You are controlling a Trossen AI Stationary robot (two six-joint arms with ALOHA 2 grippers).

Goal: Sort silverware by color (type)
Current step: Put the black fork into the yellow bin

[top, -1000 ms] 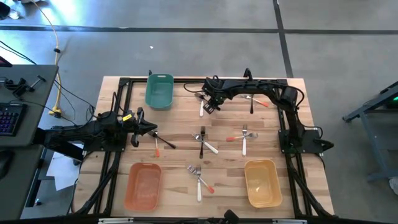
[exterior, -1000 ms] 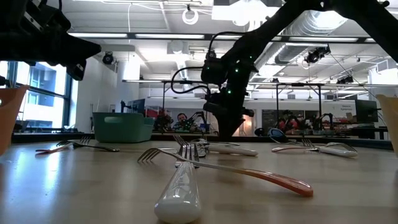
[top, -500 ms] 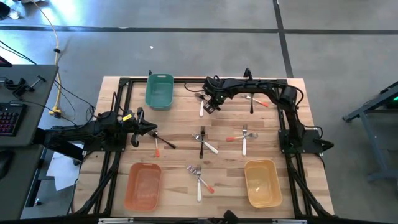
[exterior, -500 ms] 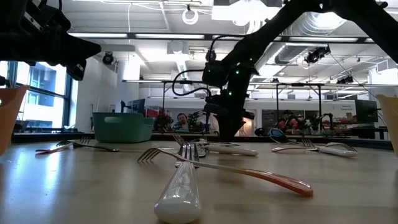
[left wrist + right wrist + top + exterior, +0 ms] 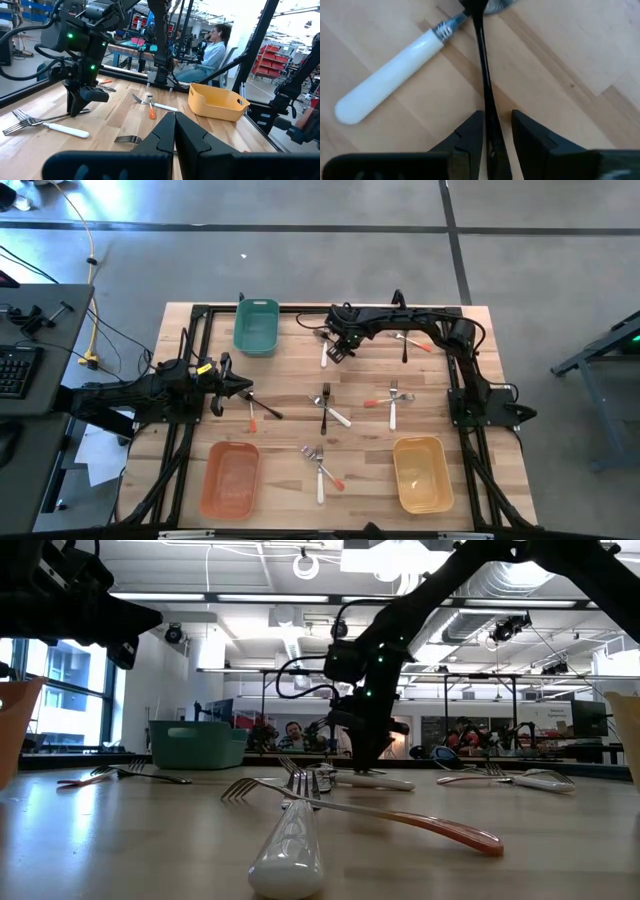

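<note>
My right gripper (image 5: 497,131) is open near the table's far edge, low over a black utensil (image 5: 482,60). Its fingers stand on either side of that utensil's thin handle, which lies flat on the wood. The utensil's head crosses the neck of a white-handled fork (image 5: 390,80) lying beside it. In the high view this gripper (image 5: 339,347) is to the right of the green bin (image 5: 256,326). My left gripper (image 5: 175,135) is shut and holds nothing. It hovers at the left (image 5: 243,389), beside a black fork and a red-tipped fork (image 5: 258,408).
More forks lie in small crossed groups at the centre (image 5: 327,407), near the front (image 5: 320,465), on the right (image 5: 392,402) and far right (image 5: 410,340). An orange-red bin (image 5: 232,478) and a yellow bin (image 5: 420,472) sit near the front edge. People show beyond the table.
My right gripper has come down toward the table near the far edge, ending with its fingers astride the black utensil's handle. The silverware has stayed where it was.
</note>
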